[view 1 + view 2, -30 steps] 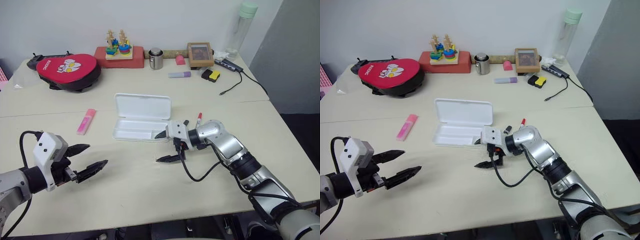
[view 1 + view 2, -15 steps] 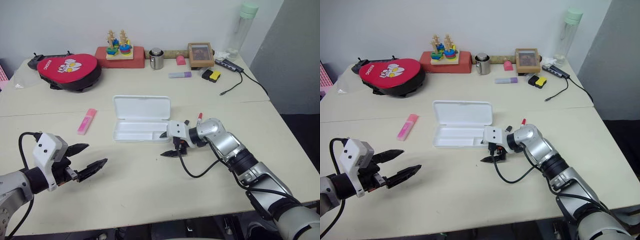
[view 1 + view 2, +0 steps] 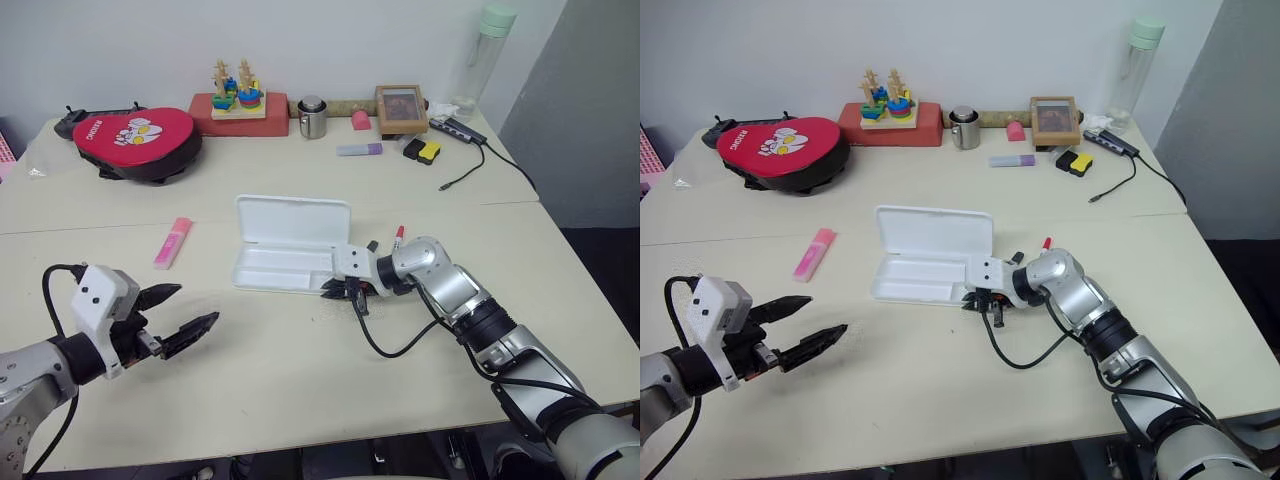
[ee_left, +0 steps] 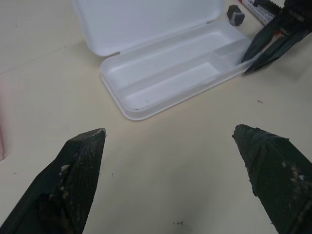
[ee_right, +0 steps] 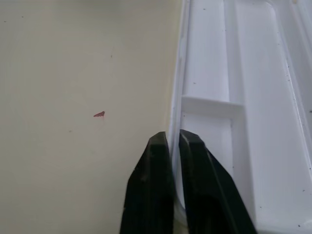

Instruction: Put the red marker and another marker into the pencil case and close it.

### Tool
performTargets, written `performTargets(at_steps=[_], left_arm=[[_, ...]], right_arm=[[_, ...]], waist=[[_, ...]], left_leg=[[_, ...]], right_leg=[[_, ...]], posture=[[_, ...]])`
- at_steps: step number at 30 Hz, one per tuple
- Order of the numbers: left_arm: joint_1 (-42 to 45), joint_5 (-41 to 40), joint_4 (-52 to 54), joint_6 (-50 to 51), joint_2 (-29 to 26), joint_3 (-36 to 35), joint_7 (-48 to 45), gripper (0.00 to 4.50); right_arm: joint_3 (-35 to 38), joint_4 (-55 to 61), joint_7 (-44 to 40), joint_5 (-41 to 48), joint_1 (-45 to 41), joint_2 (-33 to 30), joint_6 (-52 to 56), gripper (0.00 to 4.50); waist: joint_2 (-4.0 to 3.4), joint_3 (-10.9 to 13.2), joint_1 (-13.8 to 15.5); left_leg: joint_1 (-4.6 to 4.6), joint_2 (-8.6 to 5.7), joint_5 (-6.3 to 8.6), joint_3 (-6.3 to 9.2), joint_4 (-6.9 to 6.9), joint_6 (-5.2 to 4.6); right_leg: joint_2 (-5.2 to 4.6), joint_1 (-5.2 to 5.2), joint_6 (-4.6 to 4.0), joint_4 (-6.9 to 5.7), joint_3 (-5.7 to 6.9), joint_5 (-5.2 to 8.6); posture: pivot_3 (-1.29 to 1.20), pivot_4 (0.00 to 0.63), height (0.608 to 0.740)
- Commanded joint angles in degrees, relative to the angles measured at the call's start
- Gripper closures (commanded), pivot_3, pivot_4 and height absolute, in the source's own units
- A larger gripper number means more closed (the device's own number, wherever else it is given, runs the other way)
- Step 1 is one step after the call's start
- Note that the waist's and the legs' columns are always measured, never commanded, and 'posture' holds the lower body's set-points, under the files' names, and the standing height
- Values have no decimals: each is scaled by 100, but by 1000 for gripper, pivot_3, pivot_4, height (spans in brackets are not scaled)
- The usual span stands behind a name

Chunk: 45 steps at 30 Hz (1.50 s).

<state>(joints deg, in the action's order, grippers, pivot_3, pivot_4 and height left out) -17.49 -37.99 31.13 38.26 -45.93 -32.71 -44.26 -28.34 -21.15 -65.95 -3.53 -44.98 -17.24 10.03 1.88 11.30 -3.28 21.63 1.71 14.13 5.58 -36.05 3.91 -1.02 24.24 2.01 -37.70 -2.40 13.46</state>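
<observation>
The pencil case [image 3: 290,255] lies open near the middle of the counter [image 3: 300,370], lid tipped back, its divided tray bare, so neither marker is in yet. The red marker [image 3: 397,236] lies just beyond the case's right end, partly hidden behind the right arm. The pink highlighter [image 3: 172,243] rests well to the left of the case, apart from it.

The right end effector [image 3: 340,290] sits at the case's front right corner. In the right wrist view its two black fingers [image 5: 156,195] are pinched together on the thin front rim of the tray, one outside the wall and one inside. That grip looks meant to steady or reposition the case rather than to pick up a marker.

The left end effector [image 3: 180,315] hovers over bare counter in front of the case and to its left, fingers spread wide and holding nothing. It points toward the case, probably waiting to fetch the highlighter.
</observation>
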Motion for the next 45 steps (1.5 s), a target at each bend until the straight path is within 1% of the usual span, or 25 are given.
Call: performTargets(at_steps=[1,4,8,13,17,21,24,30,37,42,44,45], left_arm=[[-54,-5,209,-48,16,-38,30,0],[-16,-1,204,-27,11,-28,62,0],[-55,44,204,-62,37,-7,85,0],[-14,185,128,-192,61,56,152,0],[230,182,-160,-162,-21,125,76,0],[389,288,-377,-217,-90,248,6,0],[507,328,-532,-219,-161,288,-53,0],[659,381,-839,-152,-562,348,-403,0],[760,400,-1001,-98,-792,358,-610,0],[892,441,-1119,-81,-922,457,-732,0],[934,449,-1136,-81,-940,494,-763,0],[949,456,-1143,-85,-944,507,-773,0]], right_arm=[[-44,157,-82,-46,26,-2,46,4486],[-50,124,-48,-109,2,-25,-10,4486],[23,732,-319,60,136,-260,171,4486],[108,1149,-245,60,290,-400,169,4486],[211,2097,-471,352,570,-700,712,4486],[129,2566,-478,432,718,-796,1037,4486],[109,2652,-485,449,729,-809,1095,4486],[-84,2929,-782,544,765,-941,1089,4486],[-358,3144,-759,501,953,-1009,1170,4486],[-578,2991,-617,316,1108,-1028,1021,4486],[-562,2943,-531,306,1100,-969,988,4041],[-554,2934,-508,303,1098,-952,988,3967]], waist=[[0,0,0],[0,0,0],[0,0,6],[-1,1,3],[-2,1,5],[-1,1,4],[-1,1,3],[-2,1,3],[-2,1,3],[-1,1,3],[-1,1,3],[-1,1,3]], left_leg=[[-1,0,0,0,0,0],[-6,0,0,0,0,0],[-8,0,0,0,-1,0],[-5,0,0,0,0,0],[-6,0,0,1,-1,0],[-7,-1,0,0,-1,0],[-8,0,0,0,-1,0],[-6,0,0,1,-1,0],[-5,0,0,1,0,0],[-6,0,0,2,-1,0],[-6,0,0,2,-1,0],[-6,0,0,1,-1,0]], right_leg=[[0,0,0,-1,0,0],[0,-4,0,-3,0,0],[0,-6,0,-4,-1,0],[0,-4,0,-2,0,1],[0,-4,0,-5,0,1],[0,-5,0,-5,0,1],[0,-5,0,-6,0,1],[1,-4,0,-4,2,1],[0,-3,0,-3,2,2],[0,-3,-1,-4,3,2],[0,-3,-1,-4,3,2],[0,-3,0,-4,2,2]], posture=[[0,150,740],[0,150,740],[0,150,740],[0,150,740],[0,150,740],[0,150,740],[0,150,740],[0,150,740],[0,150,740],[0,150,740],[0,150,740],[0,150,740]])
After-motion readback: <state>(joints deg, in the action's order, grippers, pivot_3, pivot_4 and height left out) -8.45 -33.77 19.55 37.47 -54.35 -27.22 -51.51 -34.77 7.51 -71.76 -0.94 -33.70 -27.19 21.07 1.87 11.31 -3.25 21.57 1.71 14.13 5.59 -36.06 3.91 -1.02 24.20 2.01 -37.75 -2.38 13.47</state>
